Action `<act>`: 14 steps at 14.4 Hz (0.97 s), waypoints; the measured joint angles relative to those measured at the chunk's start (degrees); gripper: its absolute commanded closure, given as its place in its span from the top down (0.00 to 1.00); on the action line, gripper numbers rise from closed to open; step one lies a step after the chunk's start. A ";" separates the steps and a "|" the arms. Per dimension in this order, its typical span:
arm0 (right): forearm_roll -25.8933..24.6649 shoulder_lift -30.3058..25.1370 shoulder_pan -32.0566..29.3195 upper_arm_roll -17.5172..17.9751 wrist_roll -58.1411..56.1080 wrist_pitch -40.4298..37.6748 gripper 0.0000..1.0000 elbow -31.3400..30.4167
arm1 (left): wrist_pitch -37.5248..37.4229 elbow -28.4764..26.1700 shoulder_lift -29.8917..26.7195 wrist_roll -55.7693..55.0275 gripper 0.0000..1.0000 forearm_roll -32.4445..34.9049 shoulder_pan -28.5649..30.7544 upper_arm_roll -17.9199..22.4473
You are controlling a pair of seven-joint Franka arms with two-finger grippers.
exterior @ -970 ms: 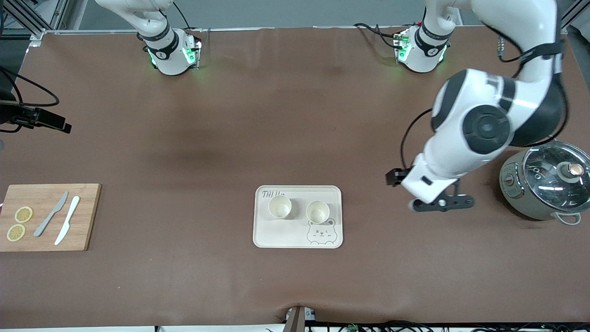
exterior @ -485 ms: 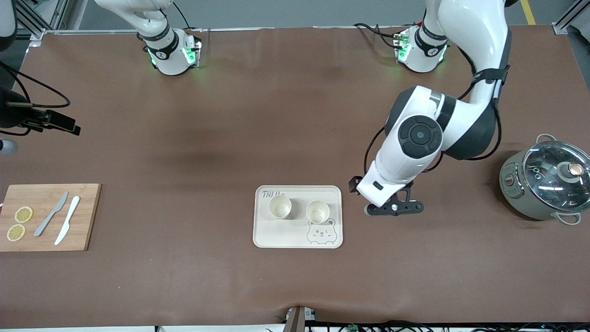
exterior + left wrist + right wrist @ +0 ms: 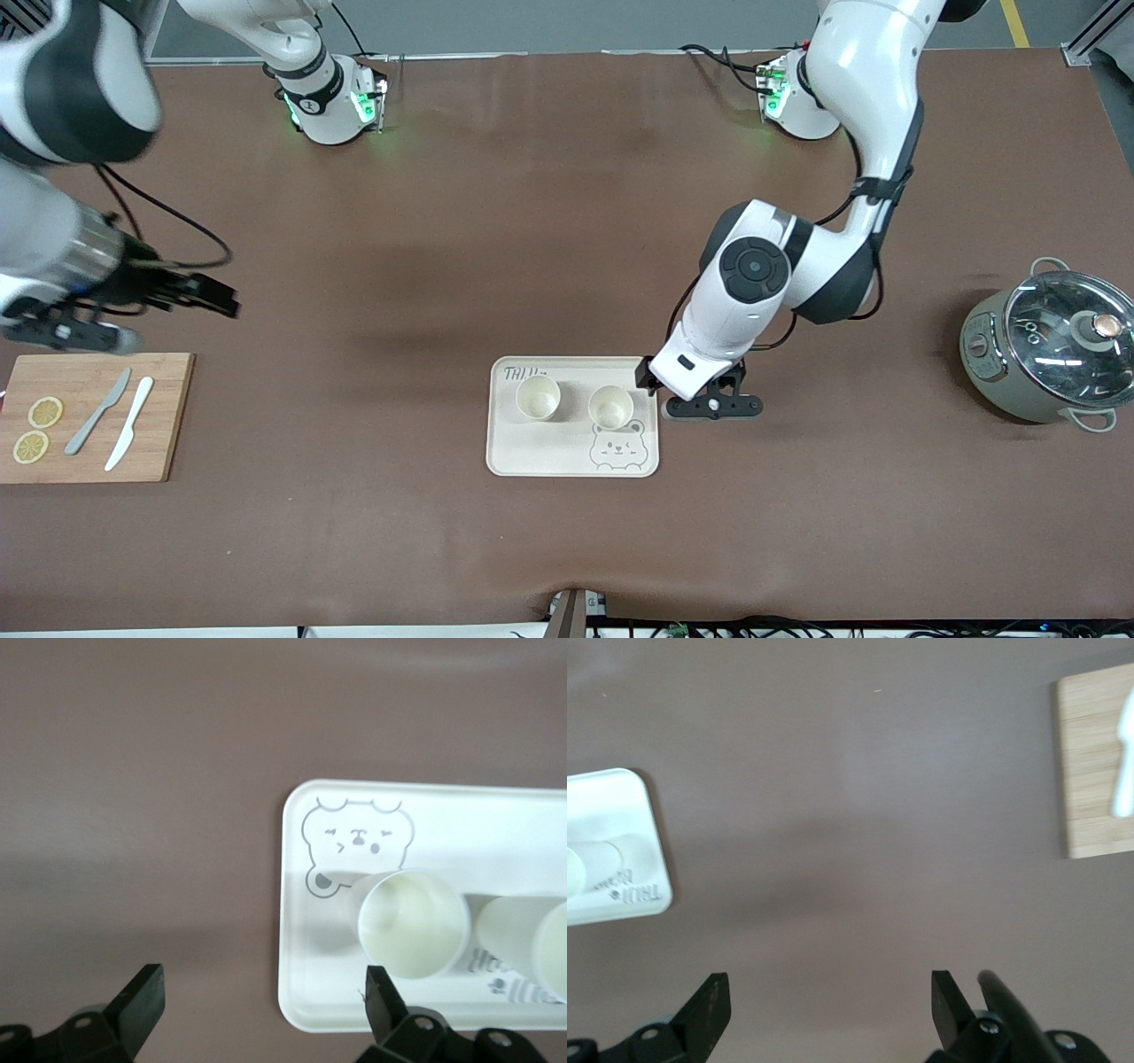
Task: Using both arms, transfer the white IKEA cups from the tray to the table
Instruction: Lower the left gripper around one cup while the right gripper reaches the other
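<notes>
Two white IKEA cups (image 3: 538, 397) (image 3: 610, 407) stand upright side by side on a cream tray (image 3: 549, 456) with a bear drawing. My left gripper (image 3: 709, 408) hangs open just off the tray's edge toward the left arm's end. In the left wrist view the closer cup (image 3: 413, 923) sits just past one fingertip (image 3: 381, 992), apart from it, and the second cup (image 3: 532, 939) is beside it. My right gripper (image 3: 66, 335) is open and empty over bare table by the cutting board. The right wrist view shows the tray's corner (image 3: 620, 806) far off.
A wooden cutting board (image 3: 89, 416) with two knives (image 3: 97, 424) (image 3: 129, 434) and lemon slices (image 3: 44, 412) lies at the right arm's end. A grey pot with a glass lid (image 3: 1050, 354) stands at the left arm's end.
The left arm has swung from near the pot toward the tray, still moving as it reaches its edge. The right arm has come into view above the cutting board. The cups have not moved.
</notes>
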 measured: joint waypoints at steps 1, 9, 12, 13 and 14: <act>0.88 1.69 1.52 0.03 2.58 1.75 1.00 0.38 | 2.20 -2.28 0.09 -0.13 1.00 -0.01 -0.13 -0.02; 4.64 12.02 9.96 0.06 19.29 19.47 1.00 1.44 | 6.85 -6.10 0.24 -4.85 1.00 -0.01 -3.37 -0.10; 4.64 15.13 12.16 0.07 23.97 24.06 1.00 1.58 | 7.56 -5.45 1.07 -4.85 1.00 -0.01 -3.75 -0.10; 4.64 16.17 13.04 0.06 25.59 25.18 1.00 1.76 | 7.79 -4.64 1.83 -4.85 1.00 -0.01 -3.85 -0.10; 4.64 17.12 14.01 0.08 27.16 26.30 1.00 2.07 | 7.85 -3.76 2.67 -4.85 1.00 -0.01 -3.95 -0.10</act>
